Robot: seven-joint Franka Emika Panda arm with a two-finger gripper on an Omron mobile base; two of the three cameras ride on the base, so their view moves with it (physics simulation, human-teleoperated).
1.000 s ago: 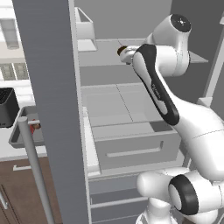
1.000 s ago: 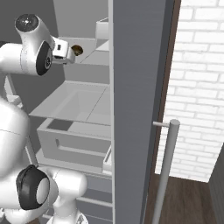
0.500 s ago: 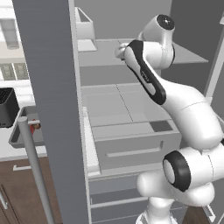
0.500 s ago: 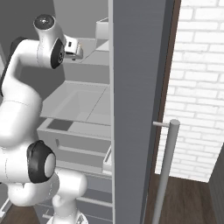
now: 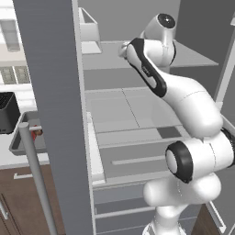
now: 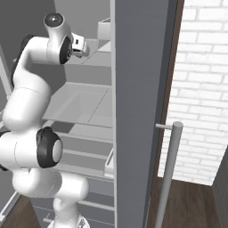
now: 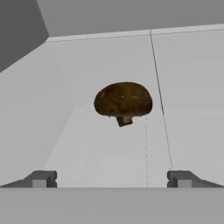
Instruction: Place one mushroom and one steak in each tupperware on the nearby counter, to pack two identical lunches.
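In the left base view, the white arm (image 5: 183, 101) rises from the lower right and reaches to the upper middle, deep into an open fridge (image 5: 137, 124) with pale grey shelves. At the left edge a light-grey tupperware (image 5: 18, 140) sits on the worktop (image 5: 13, 158) beside a black box (image 5: 7, 112); something small and red shows at its right side, half hidden by the fridge door (image 5: 53, 114). Against the earlier frames, the arm has stretched further inward and upward.

In the right base view, the arm stands at left and the claw (image 6: 82, 44) sits in the upper left, over an upper shelf (image 6: 95, 60).

In the hand view, a mushroom (image 7: 124, 102), dark brown cap with a short tan stem end below, lies at frame centre on the pale shelf floor. The two finger tips (image 7: 41, 179) stand wide apart at the bottom, holding nothing, short of the mushroom.
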